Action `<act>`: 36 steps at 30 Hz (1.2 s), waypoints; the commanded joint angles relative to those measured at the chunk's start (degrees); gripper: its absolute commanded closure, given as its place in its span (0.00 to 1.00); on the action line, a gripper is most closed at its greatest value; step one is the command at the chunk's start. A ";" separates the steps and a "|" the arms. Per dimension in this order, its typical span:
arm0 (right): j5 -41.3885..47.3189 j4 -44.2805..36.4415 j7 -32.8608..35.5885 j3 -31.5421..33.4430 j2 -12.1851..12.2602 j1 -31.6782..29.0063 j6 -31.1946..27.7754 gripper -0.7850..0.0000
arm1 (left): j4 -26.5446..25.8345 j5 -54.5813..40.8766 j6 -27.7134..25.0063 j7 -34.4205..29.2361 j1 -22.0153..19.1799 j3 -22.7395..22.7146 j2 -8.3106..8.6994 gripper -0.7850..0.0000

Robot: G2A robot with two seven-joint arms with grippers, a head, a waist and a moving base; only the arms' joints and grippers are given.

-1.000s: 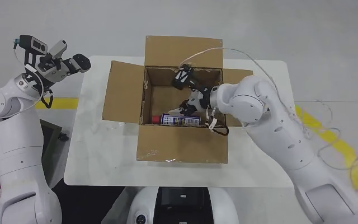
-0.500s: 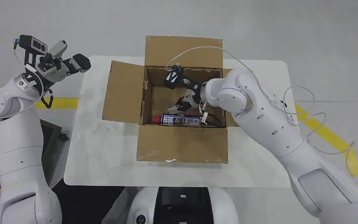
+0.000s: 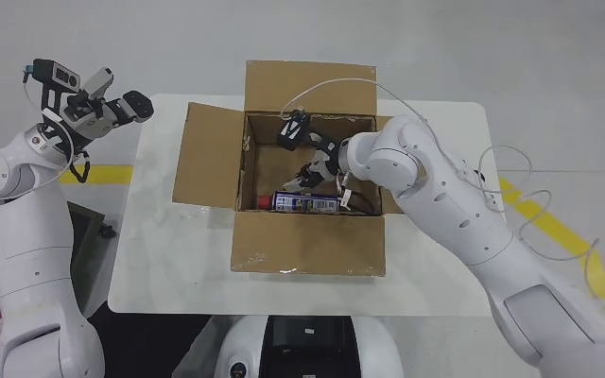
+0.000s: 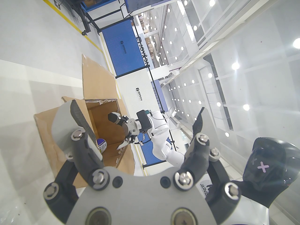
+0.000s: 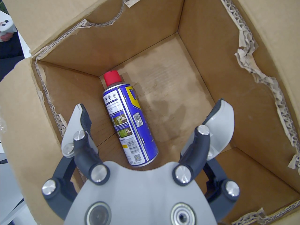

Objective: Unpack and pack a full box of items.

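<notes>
A white, round-cornered table (image 3: pixel 170 265) is standing on a pale grey floor crossed by a yellow line. From the top, one brown cardboard box (image 3: pixel 307 246) is sitting open at the middle of the table's far edge. Its far flap is reaching past that edge and its right flap is mostly hiding under the right arm. One blue spray can with a red cap (image 3: pixel 304 201) is lying on the box floor along the near wall, cap toward the left wall. The right gripper (image 3: pixel 315 172) is hanging inside the box over the can; its fingers are hard to make out here. The left gripper (image 3: pixel 123 94) is hovering off the table's far left corner.

In the left wrist view, a bright hall with blue panels and rows of ceiling lights is showing behind the left gripper (image 4: pixel 138 111), whose fingers are spreading wide and holding nothing. Beyond it the box (image 4: pixel 98 76) is showing one end of the can (image 4: pixel 102 144), with the right gripper (image 4: pixel 121 129) over the opening.

In the right wrist view, the right gripper (image 5: pixel 151 106) is spreading wide and empty above the can (image 5: pixel 130 122). The can is lying beside one wall of the box (image 5: pixel 222 47), whose top edges are torn and ragged.
</notes>
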 commanded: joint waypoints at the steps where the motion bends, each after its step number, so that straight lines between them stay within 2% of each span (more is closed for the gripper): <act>1: -1.29 -0.09 -0.44 0.34 0.21 -0.55 -0.47 0.00 | 0.00 0.00 0.00 0.00 0.00 0.00 0.00 0.00; 5: -2.81 0.33 -0.53 0.26 0.08 -0.09 -0.76 0.00 | 0.00 0.00 0.00 0.00 0.00 0.00 0.00 0.00; 10: -2.42 3.87 -1.37 -1.98 -1.18 2.37 -4.00 0.00 | 0.00 0.00 0.00 0.00 0.00 0.00 0.00 0.00; 16: -2.50 10.93 -2.13 -6.62 -3.86 6.17 -5.71 0.00 | 0.00 0.00 0.00 0.00 0.00 0.00 0.00 0.00; 26: 1.89 18.23 0.39 -12.83 -8.05 10.12 -14.40 0.00 | 0.00 0.00 0.00 0.00 0.00 0.00 0.00 0.00; 36: 4.30 26.59 0.82 -17.56 -12.54 12.20 -16.45 0.00 | 0.00 0.00 0.00 0.00 0.00 0.00 0.00 0.00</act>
